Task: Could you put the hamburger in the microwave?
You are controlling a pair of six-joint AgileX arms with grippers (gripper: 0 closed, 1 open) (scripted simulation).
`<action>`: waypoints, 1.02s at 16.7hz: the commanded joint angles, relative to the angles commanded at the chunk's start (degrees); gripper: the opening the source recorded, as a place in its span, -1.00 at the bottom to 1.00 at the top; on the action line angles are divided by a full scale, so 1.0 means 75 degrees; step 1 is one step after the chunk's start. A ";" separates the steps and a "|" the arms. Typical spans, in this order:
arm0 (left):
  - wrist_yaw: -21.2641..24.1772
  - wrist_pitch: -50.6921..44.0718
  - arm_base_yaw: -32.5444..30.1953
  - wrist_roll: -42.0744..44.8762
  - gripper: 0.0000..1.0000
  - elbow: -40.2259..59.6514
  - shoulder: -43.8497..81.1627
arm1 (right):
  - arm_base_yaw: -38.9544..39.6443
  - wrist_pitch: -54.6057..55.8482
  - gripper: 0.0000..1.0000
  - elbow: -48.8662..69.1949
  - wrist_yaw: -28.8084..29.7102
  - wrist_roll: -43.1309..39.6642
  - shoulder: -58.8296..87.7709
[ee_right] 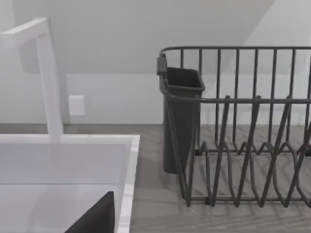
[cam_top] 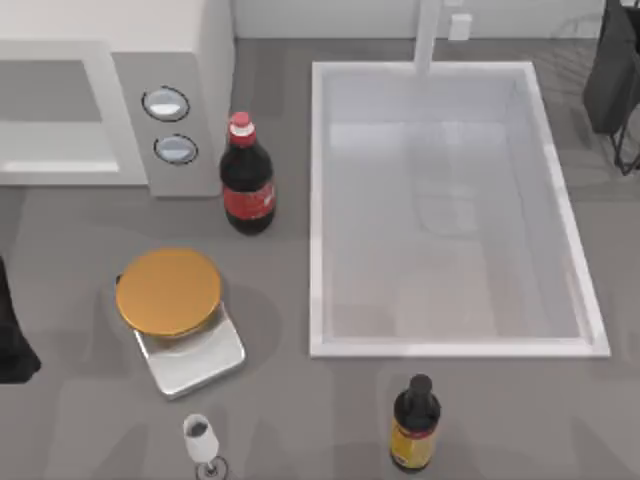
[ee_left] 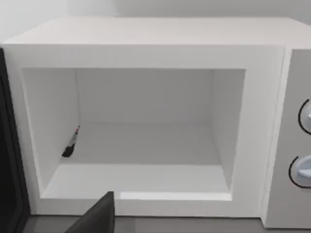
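The grey table (cam_top: 290, 420) runs the whole width of the room. The biggest thing on it is the white sink (cam_top: 316, 200), a deep rectangular basin taking up the middle and right, with a white tap (cam_top: 428, 35) rising at its far edge.

At the far left stands the microwave (cam_top: 180, 40), white and boxy. Its cavity opens towards the near side, and its grey panel with two round silver dials (cam_top: 166, 103) is on the right of the opening. The left gripper (ee_left: 95, 216) hangs just in front of that open mouth, looking straight in. Whether it is apart or together I cannot tell. On the cavity floor, by the left wall, lies a small dark streak with a red tip (ee_left: 72, 144), and I cannot make out what it is. Where the hamburger lies I cannot tell.

A dark wire dish rack (ee_right: 243, 145) sits at the far right corner with a dark cutlery cup (ee_right: 181, 121) on its left end. The right gripper (ee_right: 95, 216) is by the sink's right side, facing the rack. Its state I cannot tell either.

Near the left side sits an orange disc (cam_top: 168, 290) on a silver square base (cam_top: 200, 362). A cola bottle (cam_top: 247, 185) stands just right of the microwave. A dark bottle with a yellow label (cam_top: 415, 425) stands near the sink's near rim. A small wine glass (cam_top: 201, 440) stands at the near edge.
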 joint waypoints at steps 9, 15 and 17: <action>0.0004 -0.1412 0.0440 0.0221 1.00 0.1877 0.2253 | 0.0000 0.0000 1.00 0.0000 0.0000 0.0000 0.0000; 0.0012 -0.3736 0.1164 0.0585 1.00 0.4972 0.6676 | 0.0000 0.0000 1.00 0.0000 0.0000 0.0000 0.0000; 0.0014 -0.4563 0.1421 0.0714 1.00 0.6071 0.8310 | 0.0000 0.0000 1.00 0.0000 0.0000 0.0000 0.0000</action>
